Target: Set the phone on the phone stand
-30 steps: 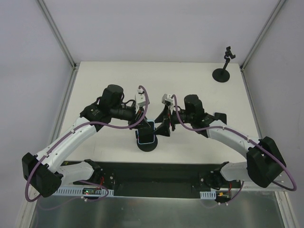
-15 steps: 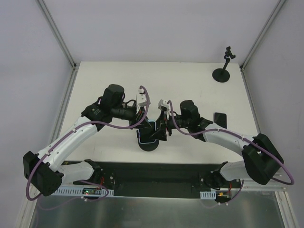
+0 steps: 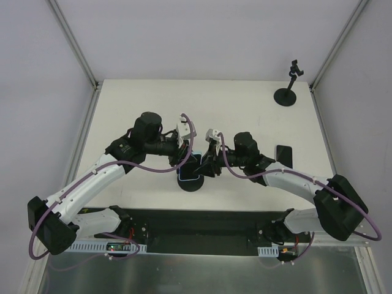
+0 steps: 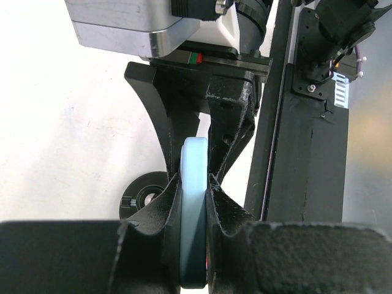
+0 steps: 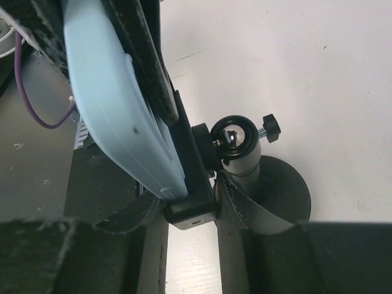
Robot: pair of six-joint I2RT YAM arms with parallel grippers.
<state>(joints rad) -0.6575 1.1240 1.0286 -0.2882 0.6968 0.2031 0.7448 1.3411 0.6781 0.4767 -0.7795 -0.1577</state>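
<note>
White-shelled left arm [image 3: 86,184] and right arm [image 3: 294,179], black joints, purple cables [image 5: 17,67], black fingers [image 4: 233,211]

A small black stand with a round base [image 3: 286,93] sits upright in the far right corner of the white table [image 3: 135,104]. A dark flat rectangular slab [image 3: 283,153] lies near the right edge, well apart from it.
</note>
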